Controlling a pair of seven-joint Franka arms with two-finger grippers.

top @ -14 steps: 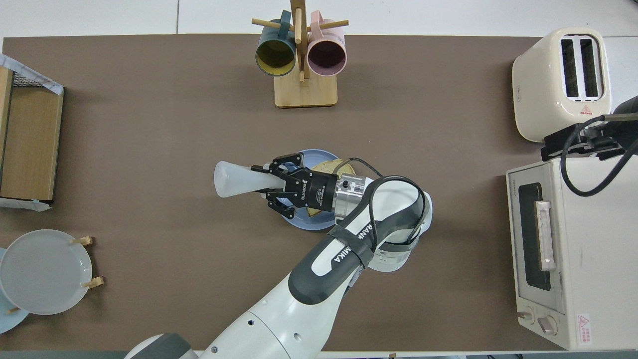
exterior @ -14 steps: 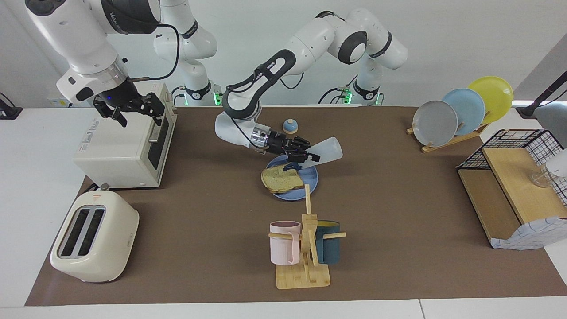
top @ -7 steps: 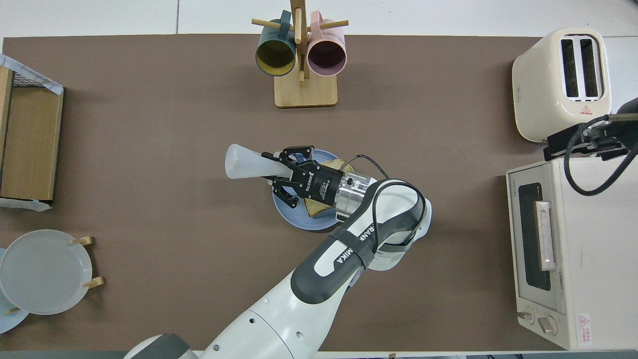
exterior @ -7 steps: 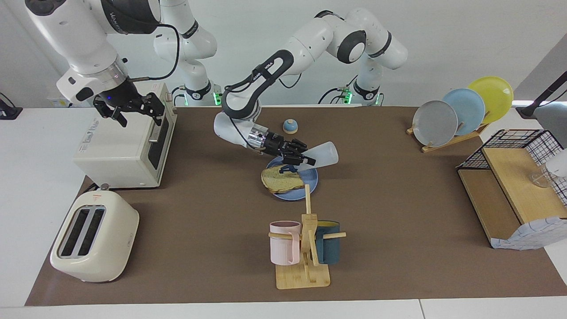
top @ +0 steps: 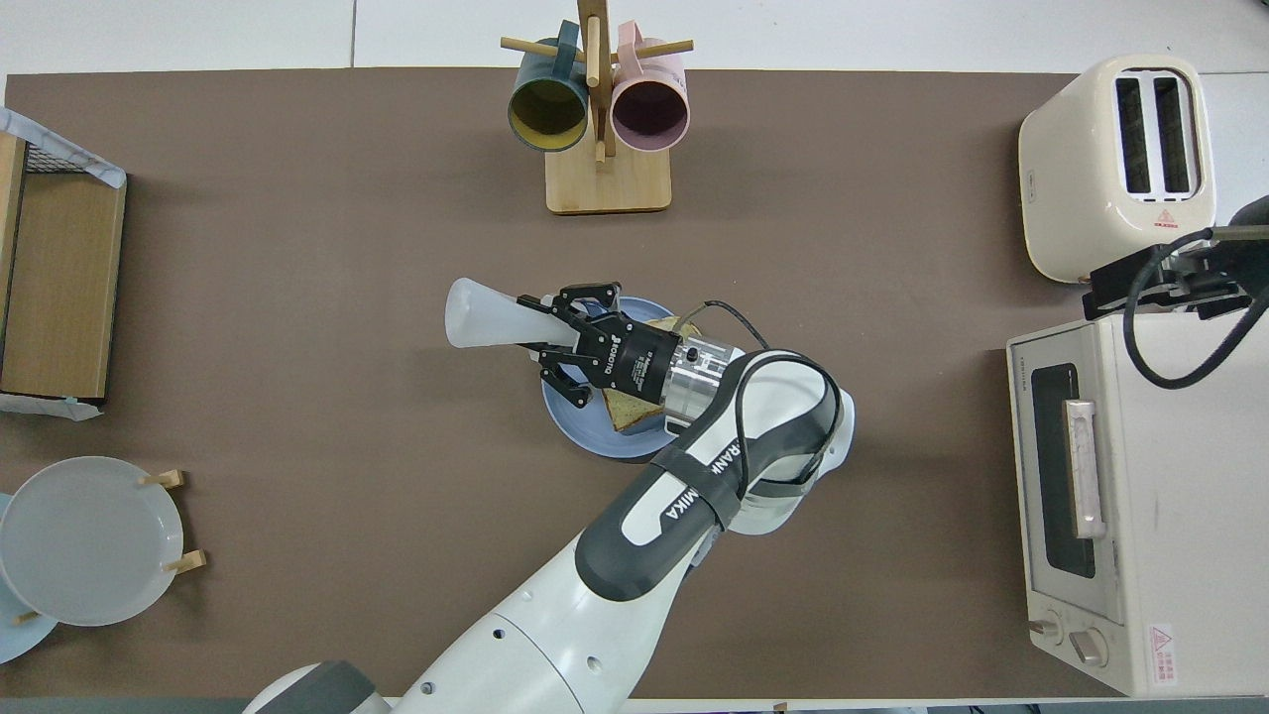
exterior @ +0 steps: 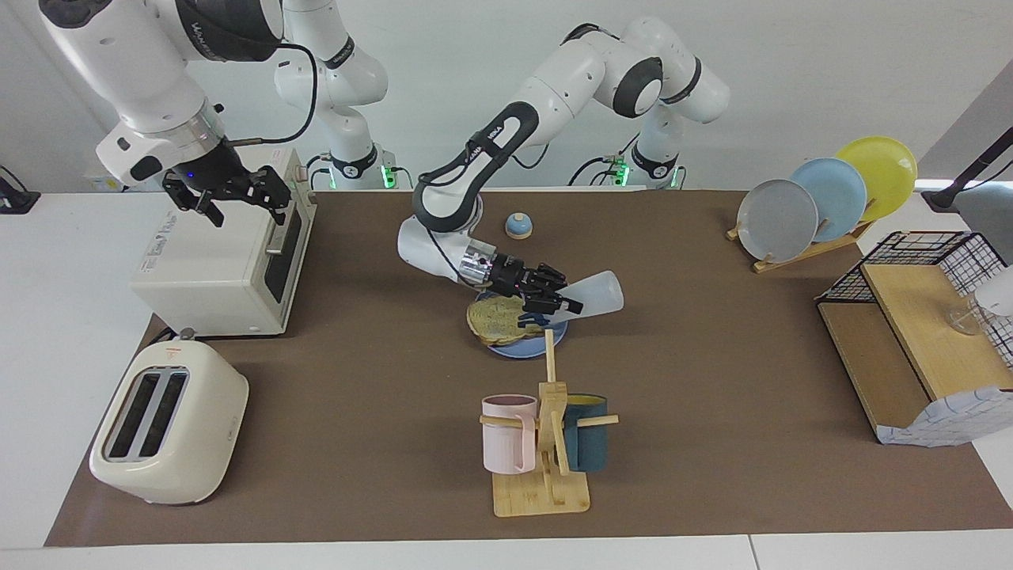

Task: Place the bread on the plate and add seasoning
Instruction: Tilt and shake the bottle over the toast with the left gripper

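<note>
The bread (exterior: 492, 315) (top: 627, 407) lies flat on the blue plate (exterior: 514, 347) (top: 590, 441) in the middle of the mat. My left gripper (exterior: 563, 304) (top: 542, 327) hangs just over the plate, shut on the neck of the seasoning (exterior: 599, 290) (top: 483, 315). The whitish bottle is tipped almost level, with its base sticking out past the plate's rim. Its cap end is buried among the fingers above the bread. My right gripper (exterior: 237, 202) hovers open and holding nothing over the toaster oven (exterior: 218, 257); only its edge (top: 1155, 281) shows in the overhead view.
A cream toaster (exterior: 166, 423) stands beside the oven, farther from the robots. A wooden mug rack (exterior: 546, 443) with pink and teal mugs stands farther out than the plate. A small blue bell (exterior: 518, 226) sits nearer the robots. A plate rack (exterior: 823, 202) and wire shelf (exterior: 922, 332) fill the left arm's end.
My left gripper has swung the tipped seasoning bottle over the plate, away from the robots and slightly toward the left arm's end. The bread, the plate and my right gripper have barely moved.
</note>
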